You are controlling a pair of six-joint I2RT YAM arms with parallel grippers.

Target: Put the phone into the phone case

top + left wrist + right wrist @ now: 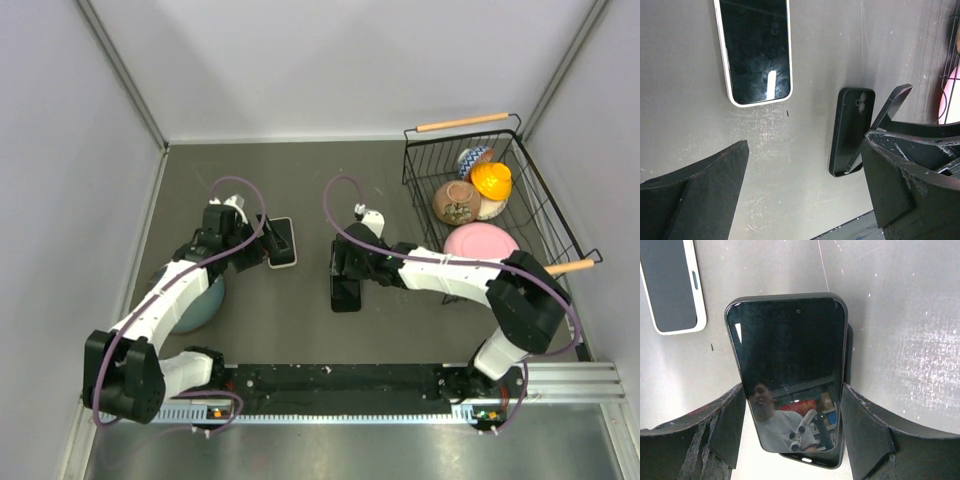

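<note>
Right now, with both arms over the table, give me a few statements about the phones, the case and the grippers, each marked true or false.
1. The right gripper holds the black phone between its fingers. True.
2. The left gripper is shut on the white-edged phone. False: it is open and empty, and that phone lies flat on the table ahead of it.
3. The black case lies on the table beneath the black phone. True.
4. The wire basket stands on the left arm's side. False: it stands at the far right of the table.
</note>
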